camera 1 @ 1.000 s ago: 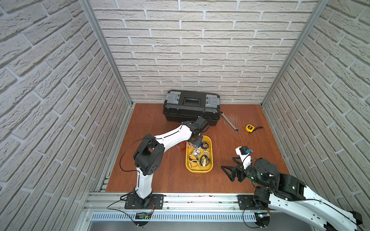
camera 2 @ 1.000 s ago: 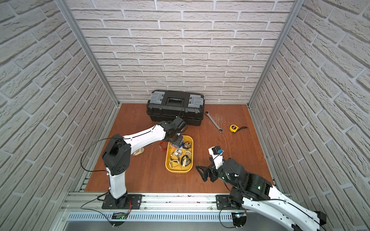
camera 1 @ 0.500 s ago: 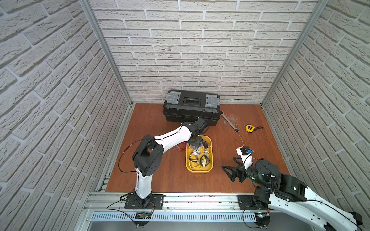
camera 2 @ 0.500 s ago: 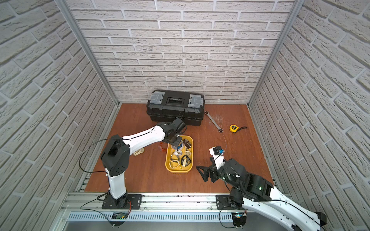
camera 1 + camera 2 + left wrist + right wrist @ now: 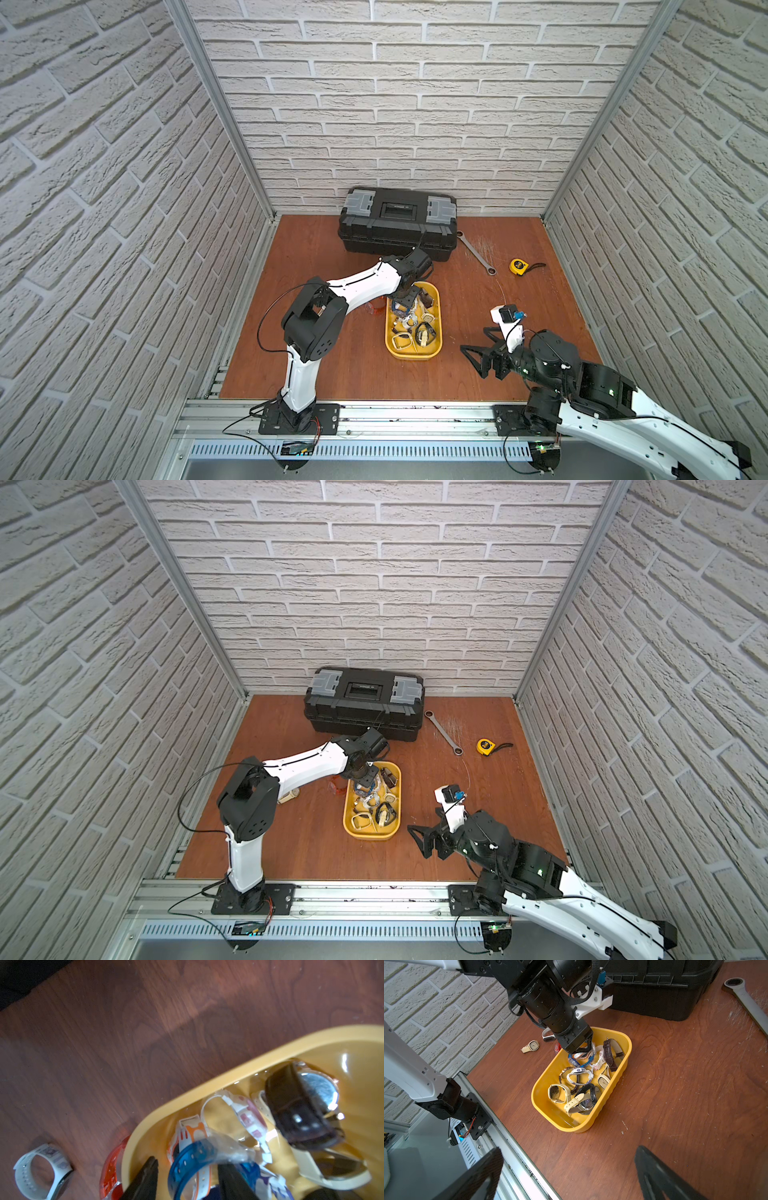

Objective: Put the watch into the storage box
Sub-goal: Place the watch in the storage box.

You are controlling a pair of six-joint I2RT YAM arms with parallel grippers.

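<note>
The blue watch (image 5: 180,1167) lies between the left gripper's (image 5: 188,1161) spread fingers (image 5: 145,1178), at the yellow box's (image 5: 207,1085) far end. The right gripper (image 5: 569,1148) stands wide apart and empty, right of it.

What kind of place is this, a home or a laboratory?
Probably a robot test cell in a laboratory: brick-pattern panels wall in a wooden table, and the left arm and right arm are bolted to an aluminium rail at its front.
</note>
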